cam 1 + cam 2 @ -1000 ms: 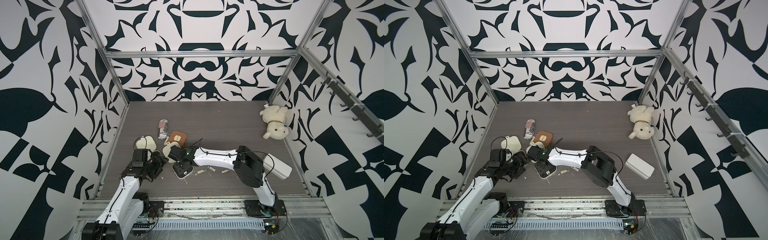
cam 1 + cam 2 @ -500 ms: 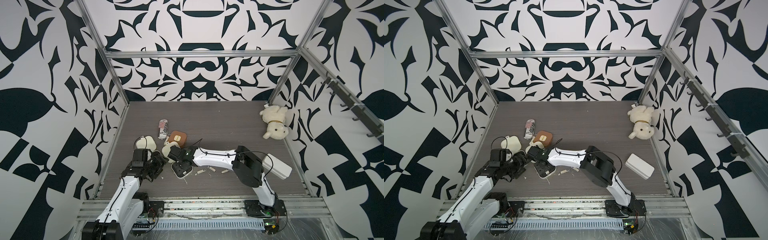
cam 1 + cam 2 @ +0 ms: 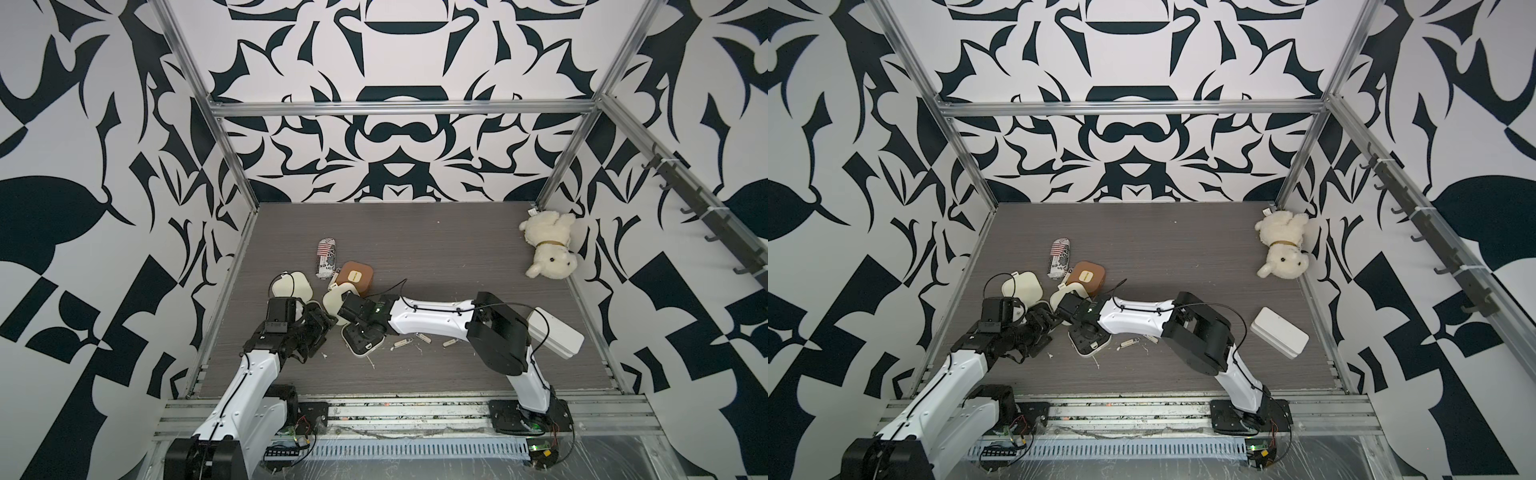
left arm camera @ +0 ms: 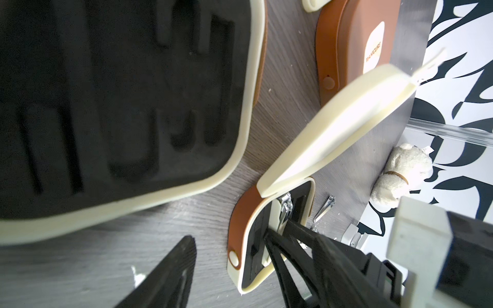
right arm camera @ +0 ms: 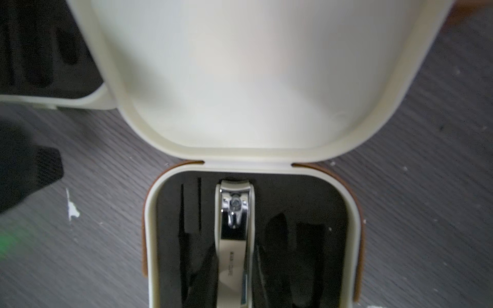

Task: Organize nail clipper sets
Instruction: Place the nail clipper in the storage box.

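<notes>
Nothing much has moved since a second ago: both arms and all three cases sit where they were. Right fingers (image 4: 301, 234) are narrow, pinching the cream clipper (image 5: 234, 226) by its handle end. The clipper's head is over the hinge end of the black insert of the open case (image 5: 152, 226), near-centre on the bench (image 3: 415, 249); can't tell if it's fully seated. That case's lid (image 5: 253, 66) is tilted up on the side away from the right arm.

Left fingers (image 4: 170, 272) are spread with nothing between them, low over the bench just left of the open case; both show in the wrist view. A second cream case (image 4: 160, 204) lies open just beside them, its insert slots empty. Brown case (image 3: 354, 277) is shut, just beyond the open one, with the can (image 3: 326, 257) at its far-left. Loose clippers (image 3: 402, 342) lie on the bench right of the open case, near the right arm. Plush dog (image 3: 548, 249) sits in the far right corner.
</notes>
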`<state>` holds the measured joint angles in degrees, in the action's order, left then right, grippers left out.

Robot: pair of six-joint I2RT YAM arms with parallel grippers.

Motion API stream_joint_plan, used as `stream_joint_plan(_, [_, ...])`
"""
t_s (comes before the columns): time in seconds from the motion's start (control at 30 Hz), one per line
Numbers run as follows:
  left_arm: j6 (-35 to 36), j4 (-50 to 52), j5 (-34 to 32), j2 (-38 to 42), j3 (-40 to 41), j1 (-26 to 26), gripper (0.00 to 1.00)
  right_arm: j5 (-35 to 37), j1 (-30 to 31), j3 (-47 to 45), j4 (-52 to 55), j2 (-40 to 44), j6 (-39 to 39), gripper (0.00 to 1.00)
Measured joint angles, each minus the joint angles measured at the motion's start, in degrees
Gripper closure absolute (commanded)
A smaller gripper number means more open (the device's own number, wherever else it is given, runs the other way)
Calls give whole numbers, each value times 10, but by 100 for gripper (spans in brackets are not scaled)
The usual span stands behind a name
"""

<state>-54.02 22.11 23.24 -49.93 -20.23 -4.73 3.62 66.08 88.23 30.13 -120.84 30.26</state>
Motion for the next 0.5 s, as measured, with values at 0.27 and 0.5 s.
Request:
stream_joint_plan(0.27, [0,0,0,-5,0,-4,27,-5,-1,-1,1,0,0,87])
stream_joint_plan(0.5, [0,0,0,-5,-1,-5,27,-4,-1,11,19,-1,-3,69])
